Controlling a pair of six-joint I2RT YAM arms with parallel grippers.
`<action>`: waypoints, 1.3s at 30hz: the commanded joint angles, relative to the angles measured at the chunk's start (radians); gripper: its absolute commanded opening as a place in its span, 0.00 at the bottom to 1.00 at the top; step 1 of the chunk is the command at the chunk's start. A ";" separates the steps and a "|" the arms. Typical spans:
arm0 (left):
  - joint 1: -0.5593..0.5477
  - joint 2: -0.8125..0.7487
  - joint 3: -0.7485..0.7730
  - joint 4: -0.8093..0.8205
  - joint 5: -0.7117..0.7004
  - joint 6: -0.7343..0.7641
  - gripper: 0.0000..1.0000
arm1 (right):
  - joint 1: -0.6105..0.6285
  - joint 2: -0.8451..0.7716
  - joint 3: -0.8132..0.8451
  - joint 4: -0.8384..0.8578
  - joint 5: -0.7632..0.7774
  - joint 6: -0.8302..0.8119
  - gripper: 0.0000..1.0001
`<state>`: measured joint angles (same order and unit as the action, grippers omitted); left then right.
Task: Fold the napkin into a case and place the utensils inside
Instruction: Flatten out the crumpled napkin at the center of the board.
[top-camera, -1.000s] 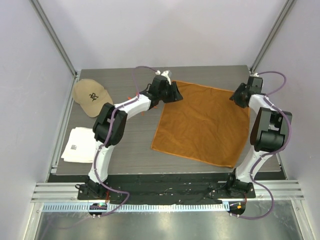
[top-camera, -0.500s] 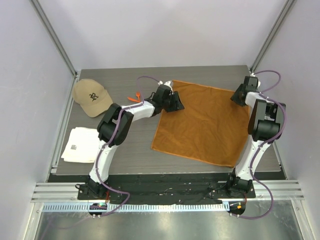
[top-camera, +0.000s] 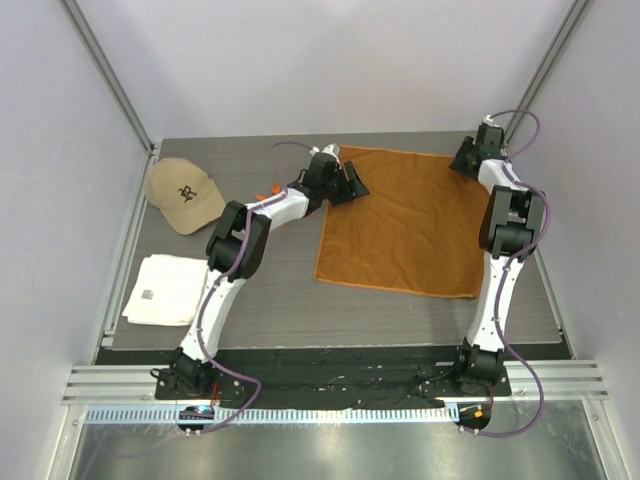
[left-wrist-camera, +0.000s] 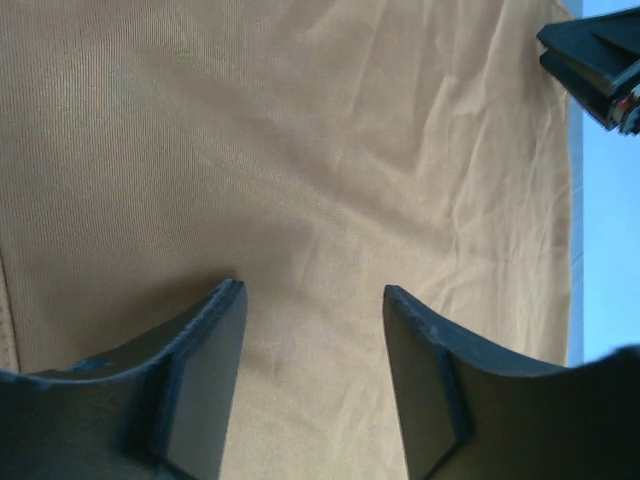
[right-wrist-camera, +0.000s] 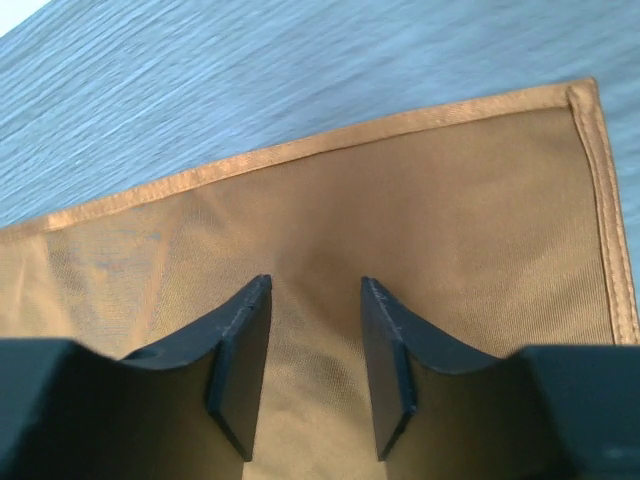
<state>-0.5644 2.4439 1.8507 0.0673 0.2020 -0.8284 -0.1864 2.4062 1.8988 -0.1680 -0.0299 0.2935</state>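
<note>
The rust-orange napkin (top-camera: 405, 225) lies flat on the right half of the table. It fills the left wrist view (left-wrist-camera: 300, 150), and its hemmed far corner shows in the right wrist view (right-wrist-camera: 400, 200). My left gripper (top-camera: 352, 183) is over the napkin's far left corner, jaws open just above the cloth (left-wrist-camera: 312, 290). My right gripper (top-camera: 462, 158) is over the far right corner, jaws open with cloth below them (right-wrist-camera: 315, 282). A bit of the bright-orange utensils (top-camera: 270, 192) peeks out beside the left arm; the rest is hidden.
A tan cap (top-camera: 183, 195) sits at the far left and a folded white towel (top-camera: 160, 290) nearer on the left. The dark table (top-camera: 270, 290) ends close behind the napkin's far edge. Metal frame posts stand at both far corners.
The right gripper has moved toward the table's far edge. The napkin has shifted that way with it and now lies squarer to the table. The left jaws stand wider.
</note>
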 joint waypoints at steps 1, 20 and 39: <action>0.021 -0.003 0.077 -0.092 0.051 0.037 0.65 | 0.022 0.002 0.117 -0.146 -0.018 -0.065 0.49; -0.046 -0.638 -0.482 -0.253 0.154 -0.041 0.68 | -0.139 -0.847 -0.633 -0.452 0.076 0.196 0.77; -0.192 -1.100 -0.679 -0.684 0.176 0.202 0.70 | -0.205 -1.027 -1.059 -0.550 -0.035 0.231 0.84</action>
<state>-0.7616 1.3689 1.1793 -0.5014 0.3855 -0.7090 -0.3832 1.4002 0.8986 -0.7120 -0.0845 0.5091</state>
